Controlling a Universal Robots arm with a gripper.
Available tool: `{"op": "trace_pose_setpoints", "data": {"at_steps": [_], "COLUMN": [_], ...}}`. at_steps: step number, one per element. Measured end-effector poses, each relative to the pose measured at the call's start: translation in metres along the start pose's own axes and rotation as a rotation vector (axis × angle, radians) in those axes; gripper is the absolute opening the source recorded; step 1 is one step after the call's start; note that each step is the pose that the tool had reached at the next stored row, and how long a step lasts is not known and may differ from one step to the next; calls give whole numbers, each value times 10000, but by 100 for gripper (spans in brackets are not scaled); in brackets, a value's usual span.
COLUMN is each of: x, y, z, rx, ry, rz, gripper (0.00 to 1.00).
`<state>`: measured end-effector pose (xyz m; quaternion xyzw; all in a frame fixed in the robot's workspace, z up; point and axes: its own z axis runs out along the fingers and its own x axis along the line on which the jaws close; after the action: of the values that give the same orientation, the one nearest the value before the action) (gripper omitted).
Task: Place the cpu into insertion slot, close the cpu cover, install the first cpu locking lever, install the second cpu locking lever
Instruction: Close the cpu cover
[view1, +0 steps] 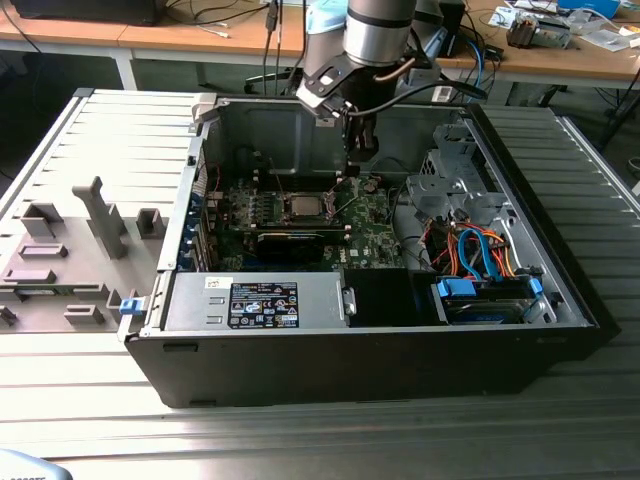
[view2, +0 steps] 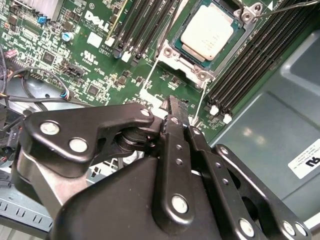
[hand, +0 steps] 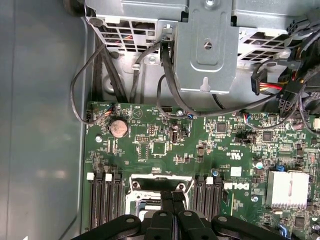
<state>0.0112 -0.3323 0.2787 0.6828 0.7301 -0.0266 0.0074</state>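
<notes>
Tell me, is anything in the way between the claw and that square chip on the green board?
Nothing visible is. The claw hangs shut and empty above the motherboard, and the cpu lies in its insertion slot with open air between them.

The cpu has a smooth, matt grey-beige metal face. Around the cpu, the insertion slot has a bright silvery metal rim. The circuit board beyond it is glossy green. Near the cpu, the gripper has matt black links with shiny steel pins.
</notes>
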Motion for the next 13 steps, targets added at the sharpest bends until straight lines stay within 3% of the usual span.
{"op": "trace_pose_setpoints", "data": {"at_steps": [13], "x": [-6], "y": [111], "z": [19], "rx": [21], "ry": [2], "rz": [-1], "gripper": [11]}}
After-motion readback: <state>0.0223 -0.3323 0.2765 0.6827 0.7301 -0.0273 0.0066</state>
